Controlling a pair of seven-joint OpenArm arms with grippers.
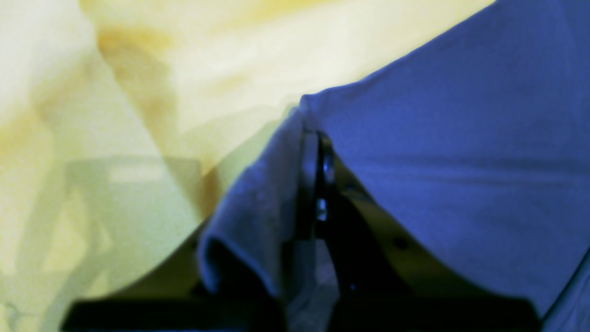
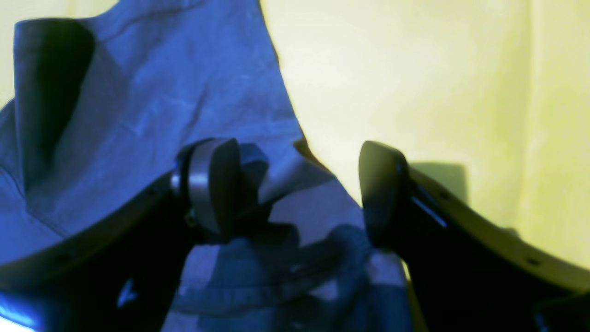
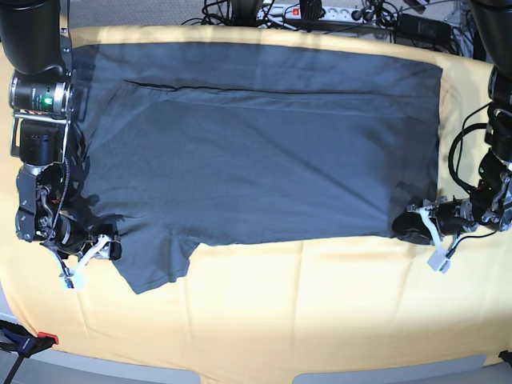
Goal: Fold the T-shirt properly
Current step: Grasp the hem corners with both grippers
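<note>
The dark slate-blue T-shirt (image 3: 256,152) lies spread flat on the yellow tablecloth (image 3: 304,304), with one sleeve sticking out at the front left. My left gripper (image 3: 414,225) is at the shirt's front right corner. In the left wrist view it (image 1: 315,152) is shut on a fold of the shirt's (image 1: 461,138) edge, which drapes over one finger. My right gripper (image 3: 106,249) is at the front left sleeve. In the right wrist view it (image 2: 297,193) is open, its fingers (image 2: 212,184) set apart over bunched shirt cloth (image 2: 161,92).
Cables and a power strip (image 3: 304,12) lie along the table's back edge. A clamp (image 3: 24,340) sits at the front left corner. The table's front edge (image 3: 240,374) runs below the bare yellow cloth.
</note>
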